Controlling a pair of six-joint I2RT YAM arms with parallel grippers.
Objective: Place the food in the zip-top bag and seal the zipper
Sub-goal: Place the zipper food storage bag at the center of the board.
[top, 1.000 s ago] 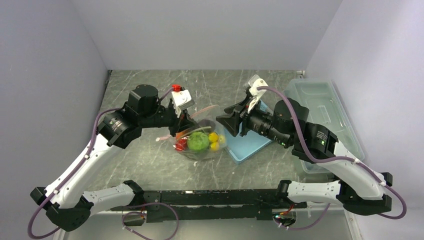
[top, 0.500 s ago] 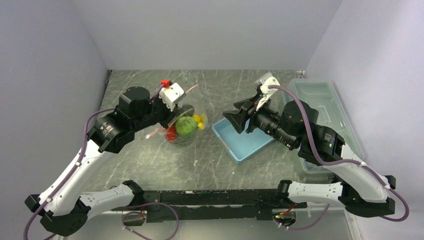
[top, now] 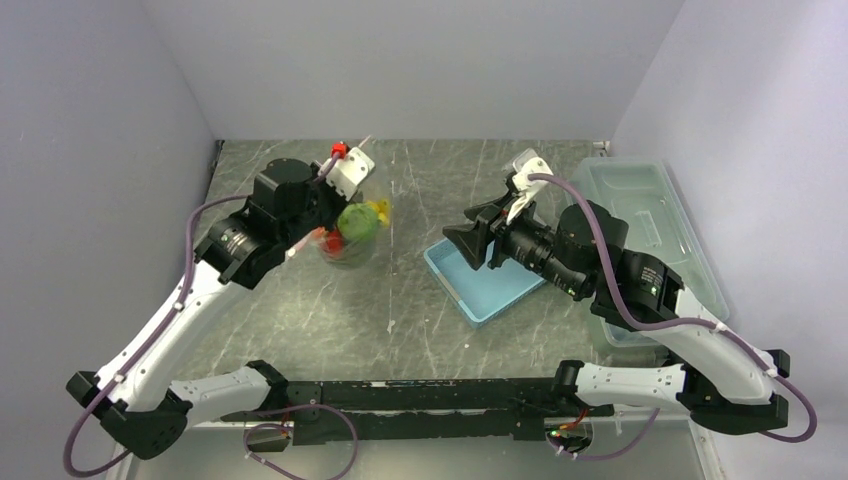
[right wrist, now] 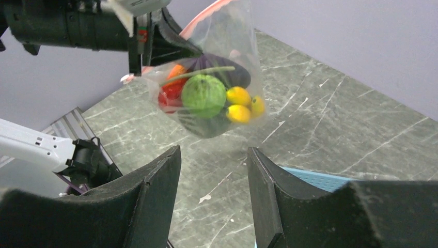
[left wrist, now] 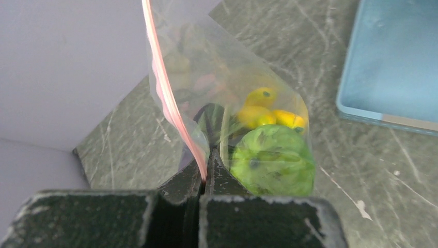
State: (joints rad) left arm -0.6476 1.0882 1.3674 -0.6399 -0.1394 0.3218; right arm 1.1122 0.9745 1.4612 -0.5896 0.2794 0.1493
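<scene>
Here, zip-top bag (right wrist: 217, 77) hangs from left gripper (left wrist: 205, 161).

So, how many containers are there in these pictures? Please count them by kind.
Clear bag: 1
Blue basket: 1
Clear box with lid: 1
Total: 3

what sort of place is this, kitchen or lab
Probably a robot lab bench, not a kitchen: bare walls enclose a marble-patterned table, two arms are bolted at its near edge, and the zip-top bag holds toy produce.
</scene>
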